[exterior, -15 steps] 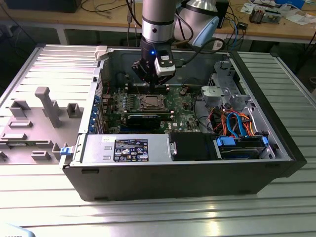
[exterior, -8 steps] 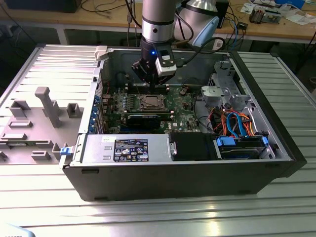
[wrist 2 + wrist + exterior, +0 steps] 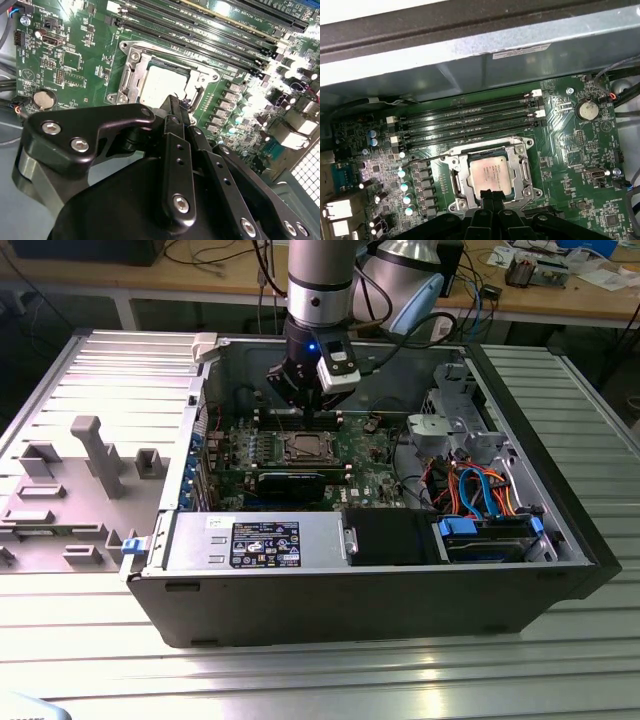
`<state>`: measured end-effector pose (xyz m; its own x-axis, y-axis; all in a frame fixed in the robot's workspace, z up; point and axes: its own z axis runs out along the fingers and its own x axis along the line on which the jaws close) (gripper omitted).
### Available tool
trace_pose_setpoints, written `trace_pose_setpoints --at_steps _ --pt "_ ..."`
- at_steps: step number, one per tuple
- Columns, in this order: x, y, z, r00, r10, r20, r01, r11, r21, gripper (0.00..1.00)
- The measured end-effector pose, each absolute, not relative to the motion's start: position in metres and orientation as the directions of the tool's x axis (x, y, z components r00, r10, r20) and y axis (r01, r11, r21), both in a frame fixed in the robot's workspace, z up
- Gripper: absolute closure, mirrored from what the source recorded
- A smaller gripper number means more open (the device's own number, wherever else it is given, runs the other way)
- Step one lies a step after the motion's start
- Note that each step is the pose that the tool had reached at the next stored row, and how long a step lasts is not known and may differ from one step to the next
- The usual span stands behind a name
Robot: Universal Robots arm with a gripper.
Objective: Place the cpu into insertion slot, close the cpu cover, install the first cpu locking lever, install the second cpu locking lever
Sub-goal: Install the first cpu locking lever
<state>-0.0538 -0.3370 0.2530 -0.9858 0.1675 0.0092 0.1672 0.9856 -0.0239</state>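
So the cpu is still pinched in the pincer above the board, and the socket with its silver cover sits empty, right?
Not quite. The cpu is not in the pincer; in both wrist views it already lies in the insertion slot, framed by the silver cpu cover. The pincer does hang above the board, its tips close over the socket's edge, holding nothing that shows.

The cpu sits in the insertion slot, cpu cover apparently closed; gripper hovering above its edge.
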Motion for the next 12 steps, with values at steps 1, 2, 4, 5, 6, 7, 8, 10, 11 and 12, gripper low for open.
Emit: trace_pose_setpoints --at_steps 1,2,4,5,6,7,8,10,11,12 --pt "-0.0538 -0.337 0.253 -0.986 0.164 0.009 0.164 0.986 -0.024 0.89" --pt "-0.0538 -0.337 0.253 -0.987 0.161 0.009 0.16 0.987 -0.024 0.89" --pt "-0.0538 -0.337 0.253 -0.989 0.149 0.009 0.149 0.989 -0.024 0.89" --pt "-0.0538 -0.337 0.253 -0.99 0.141 0.009 0.14 0.99 -0.024 0.89" --pt "-0.0538 -0.337 0.253 -0.993 0.114 0.009 0.114 0.993 -0.024 0.89" --pt "-0.0538 -0.337 0.253 -0.998 0.068 0.009 0.068 0.997 -0.024 0.89" --pt "-0.0538 -0.337 0.253 -0.999 0.034 0.009 0.034 0.999 -0.024 0.89" --pt "-0.0538 -0.337 0.253 -1.0 0.026 0.009 0.026 0.999 -0.024 0.89" --pt "-0.0538 -0.337 0.253 -1.0 0.023 0.009 0.023 0.999 -0.024 0.89" --pt "-0.0538 -0.337 0.253 -1.0 0.02 0.009 0.02 1.0 -0.024 0.89"
